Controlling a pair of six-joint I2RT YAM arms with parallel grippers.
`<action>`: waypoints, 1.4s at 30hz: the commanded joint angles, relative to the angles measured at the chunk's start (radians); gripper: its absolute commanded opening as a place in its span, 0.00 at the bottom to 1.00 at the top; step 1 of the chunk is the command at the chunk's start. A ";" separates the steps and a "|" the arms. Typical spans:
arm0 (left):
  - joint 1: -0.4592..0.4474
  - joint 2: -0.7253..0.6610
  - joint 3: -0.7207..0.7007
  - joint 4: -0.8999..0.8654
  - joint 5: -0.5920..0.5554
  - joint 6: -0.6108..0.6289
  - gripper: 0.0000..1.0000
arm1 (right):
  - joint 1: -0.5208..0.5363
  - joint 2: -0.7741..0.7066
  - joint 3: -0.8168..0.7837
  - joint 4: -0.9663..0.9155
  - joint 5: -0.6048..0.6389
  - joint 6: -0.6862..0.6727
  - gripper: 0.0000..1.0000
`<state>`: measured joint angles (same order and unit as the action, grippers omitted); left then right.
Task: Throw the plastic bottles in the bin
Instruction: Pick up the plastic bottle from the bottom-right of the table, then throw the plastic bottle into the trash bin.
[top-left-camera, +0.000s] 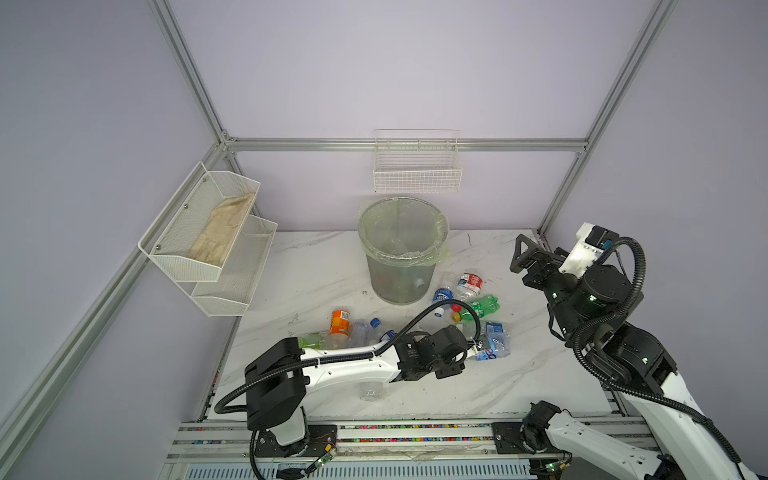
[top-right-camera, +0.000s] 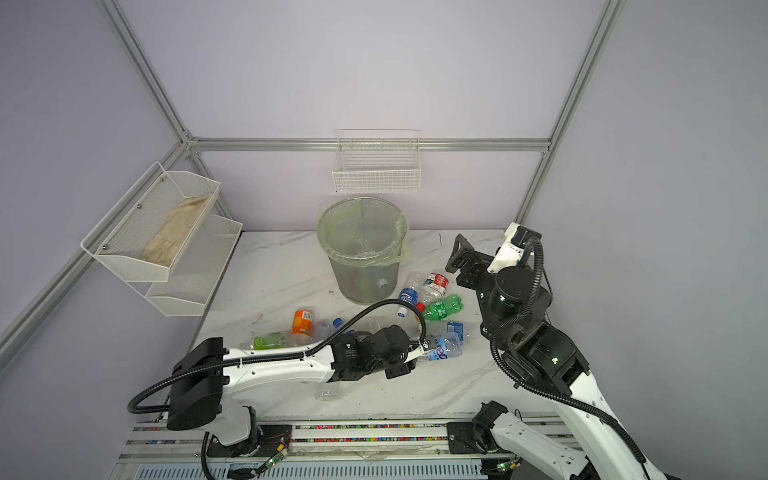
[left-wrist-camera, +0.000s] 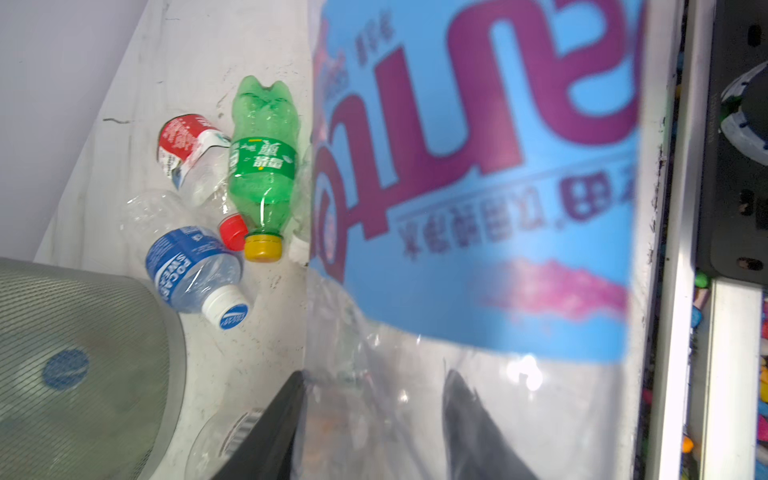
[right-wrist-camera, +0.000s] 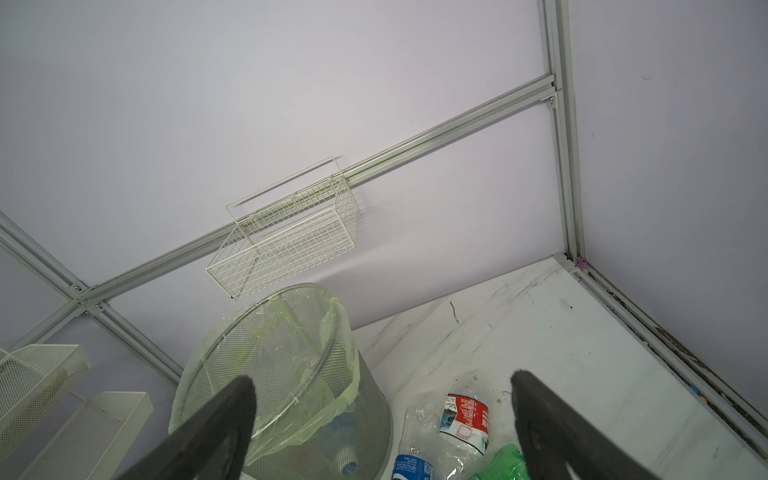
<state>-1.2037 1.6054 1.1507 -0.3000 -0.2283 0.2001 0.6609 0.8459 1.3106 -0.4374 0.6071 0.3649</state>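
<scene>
My left gripper (top-left-camera: 478, 347) (left-wrist-camera: 374, 374) lies low over the table, closing on the clear neck end of a crushed bottle with a light-blue label (top-left-camera: 494, 345) (left-wrist-camera: 478, 166). Just beyond it lie a green bottle (top-left-camera: 482, 306) (left-wrist-camera: 264, 162), a red-labelled bottle (top-left-camera: 469, 282) (right-wrist-camera: 463, 415) and a dark-blue-labelled bottle (top-left-camera: 442, 296) (left-wrist-camera: 187, 266). The bin (top-left-camera: 399, 278) (right-wrist-camera: 365, 415) stands at the back centre with bottles inside. Raised to its right, my right gripper (top-left-camera: 519, 253) (right-wrist-camera: 382, 376) is open and empty. An orange bottle (top-left-camera: 339, 323) and several clear ones lie behind my left arm.
A white mesh two-tier shelf (top-left-camera: 208, 237) with a cloth in it hangs on the left wall. A white wire basket (top-left-camera: 417, 174) hangs above the bin. One clear bottle (top-left-camera: 370, 390) lies under my left forearm, near the front rail (top-left-camera: 415, 428).
</scene>
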 joint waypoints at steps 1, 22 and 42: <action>0.032 -0.108 -0.064 0.045 -0.027 -0.069 0.47 | -0.004 0.008 0.024 0.003 0.020 -0.008 0.97; 0.160 -0.706 -0.246 0.326 -0.255 -0.155 0.41 | -0.005 0.060 -0.045 0.009 -0.047 0.040 0.98; 0.184 -0.871 -0.329 0.468 -0.351 -0.138 0.40 | -0.009 0.109 -0.080 0.028 -0.111 0.051 0.97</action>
<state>-1.0344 0.7086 0.8131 0.1249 -0.5880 0.0635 0.6579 0.9535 1.2358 -0.4294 0.5060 0.3996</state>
